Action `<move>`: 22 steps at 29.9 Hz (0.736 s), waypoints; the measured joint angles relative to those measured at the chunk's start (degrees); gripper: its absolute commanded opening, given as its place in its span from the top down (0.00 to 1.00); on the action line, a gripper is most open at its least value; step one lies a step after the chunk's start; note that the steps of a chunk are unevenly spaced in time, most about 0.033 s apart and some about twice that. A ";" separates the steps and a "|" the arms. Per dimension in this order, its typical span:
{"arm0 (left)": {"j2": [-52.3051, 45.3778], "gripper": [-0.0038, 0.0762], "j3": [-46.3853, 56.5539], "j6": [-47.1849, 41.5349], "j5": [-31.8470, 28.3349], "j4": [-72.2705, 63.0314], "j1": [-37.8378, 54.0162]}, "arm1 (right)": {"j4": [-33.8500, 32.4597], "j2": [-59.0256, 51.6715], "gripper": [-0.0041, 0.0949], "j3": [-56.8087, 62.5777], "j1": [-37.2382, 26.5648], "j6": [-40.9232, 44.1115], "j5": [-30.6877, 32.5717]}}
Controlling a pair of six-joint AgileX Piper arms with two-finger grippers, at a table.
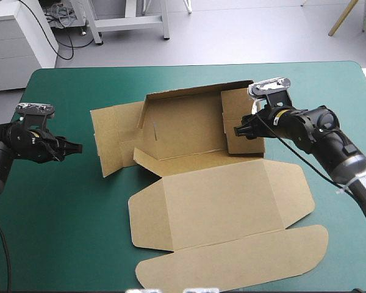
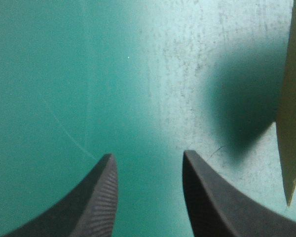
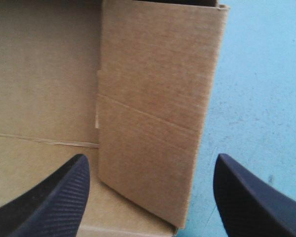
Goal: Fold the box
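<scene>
**A:** One box [image 1: 219,201], brown, mostly still unfolded, mid-table on the teal-green cover [image 1: 61,232]. What's nearest the front edge?

**B:** The rounded flap [image 1: 232,259], lying flat. Behind it is the wide lid panel [image 1: 232,195], also flat.

**A:** And farther in?

**B:** The base, w/ the back wall [image 1: 195,91] raised along its far side. The left side flap [image 1: 113,137] is tilted up off the cover.

**A:** Left gripper [image 1: 78,147]: pos. and state?

**B:** Out over bare cover, just beside that left side flap, not touching it. Fingers parted, nothing btw them. Its own cam shows only cover under the fingers, w/ a brown board edge off to one side ahead.

**A:** Right gripper [image 1: 236,131]?

**B:** At the box's right end, by the right side flap [image 3: 158,113]. Fingers spread wide, gripping nothing. In its cam the flap sits ahead, btw the two fingers: one finger is over the box's inside, the other over the cover.

**A:** Is it touching the board?

**B:** Can't tell. That flap is tilted up.
</scene>
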 measured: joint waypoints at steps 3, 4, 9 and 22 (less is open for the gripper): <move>0.00 0.60 0.00 0.42 -0.05 0.00 0.00 | 0.69 3.57 0.30 0.00 -2.56 -0.70 -0.95; 0.00 0.60 0.00 0.47 -0.21 0.00 0.00 | 1.88 4.93 0.30 -0.09 -3.52 -1.87 -1.18; 0.00 0.60 0.00 0.53 -0.28 0.00 0.00 | 10.07 11.77 0.33 -2.88 -5.84 -10.24 -1.24; 0.00 0.60 0.00 0.89 -0.57 -0.13 0.00 | 10.72 19.39 0.96 -13.47 -6.03 -9.39 7.29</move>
